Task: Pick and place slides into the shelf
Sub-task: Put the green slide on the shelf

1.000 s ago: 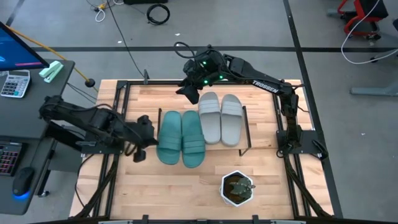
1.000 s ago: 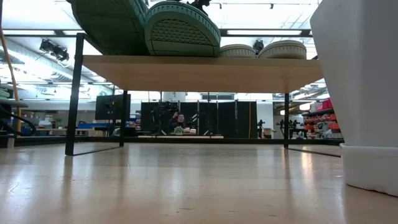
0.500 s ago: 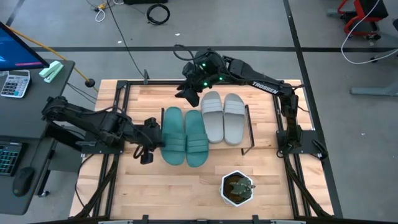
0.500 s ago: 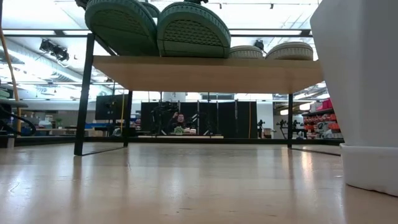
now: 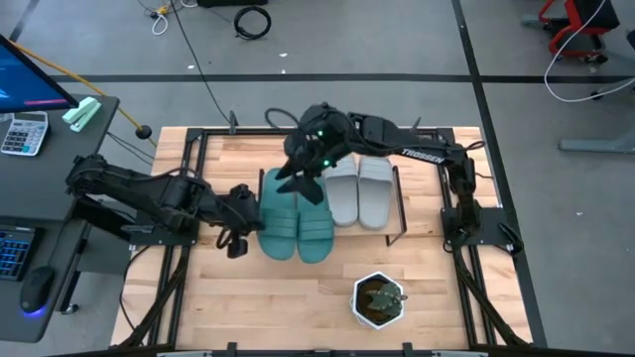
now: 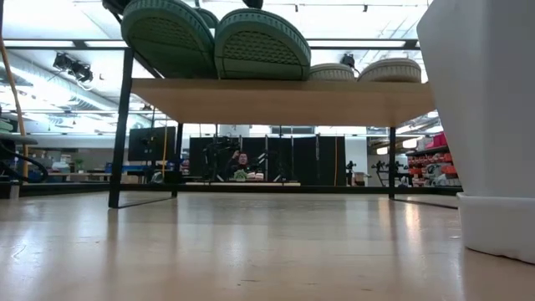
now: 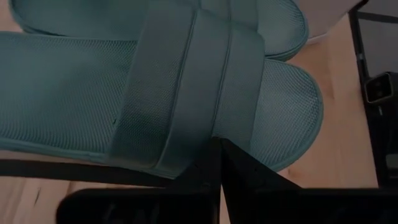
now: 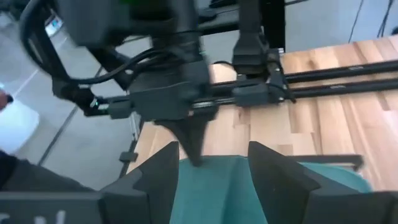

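Two teal slides (image 5: 296,216) and two grey slides (image 5: 359,192) lie side by side on the shelf (image 5: 399,203), a low wooden rack. In the low view the teal soles (image 6: 216,40) stick out past the board's (image 6: 276,99) near edge. My left gripper (image 5: 246,210) is shut and sits against the left teal slide's outer side. My right gripper (image 5: 301,181) hovers open over the teal slides' far ends. In its own view, teal rubber (image 8: 211,193) shows between the fingers (image 8: 163,171). My left gripper meets the near teal slide at the edge of its wide strap (image 7: 202,140), on the slide's outer long side. Its shut fingertips (image 7: 219,155) press against it. They come from the table's left, slanting down, across the slide. The slide lies flat on the shelf.
A white pot with a small plant (image 5: 379,300) stands near the table's front edge, right of centre, and looms large in the low view (image 6: 481,125). The shelf's black wire legs (image 6: 122,125) stand on the tabletop. A desk with a keyboard and calculator (image 5: 25,129) is at the left.
My left gripper has gone toward the table's right edge against the left teal slide. The slides and the shelf under them have slid a little to the right. My right gripper has swung from just beyond the teal slides' far ends toward the front, over the teal slides, staying open.
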`<state>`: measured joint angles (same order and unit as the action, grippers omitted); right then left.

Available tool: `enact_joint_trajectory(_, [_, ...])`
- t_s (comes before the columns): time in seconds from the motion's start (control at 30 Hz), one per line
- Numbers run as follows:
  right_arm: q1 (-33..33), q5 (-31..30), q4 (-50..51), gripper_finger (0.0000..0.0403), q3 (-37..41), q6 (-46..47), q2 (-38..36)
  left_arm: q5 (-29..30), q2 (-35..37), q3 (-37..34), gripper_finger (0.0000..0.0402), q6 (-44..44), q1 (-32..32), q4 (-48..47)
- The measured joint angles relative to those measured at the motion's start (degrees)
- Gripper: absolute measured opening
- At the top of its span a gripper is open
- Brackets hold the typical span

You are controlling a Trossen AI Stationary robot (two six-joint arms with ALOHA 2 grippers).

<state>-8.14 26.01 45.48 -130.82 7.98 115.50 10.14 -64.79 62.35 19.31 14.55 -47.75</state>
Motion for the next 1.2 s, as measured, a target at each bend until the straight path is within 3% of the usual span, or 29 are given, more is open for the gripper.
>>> enact_joint_trajectory(0.37, [3.84,-8.97,2.33,0.0199,0.02,-4.42,3.20,0.47,-0.06,-0.04,0.0014,0.63,-1.65,0.37])
enact_joint_trajectory(0.8, [4.99,-6.72,1.20,0.0194,0.07,-3.33,8.40,0.65,-0.09,-0.11,0.0018,1.03,-1.65,1.22])
enact_joint_trajectory(1.2, [5.07,-7.73,1.13,0.0066,0.07,-4.45,8.71,1.62,-0.09,-0.11,0.0013,1.05,-1.65,1.86])
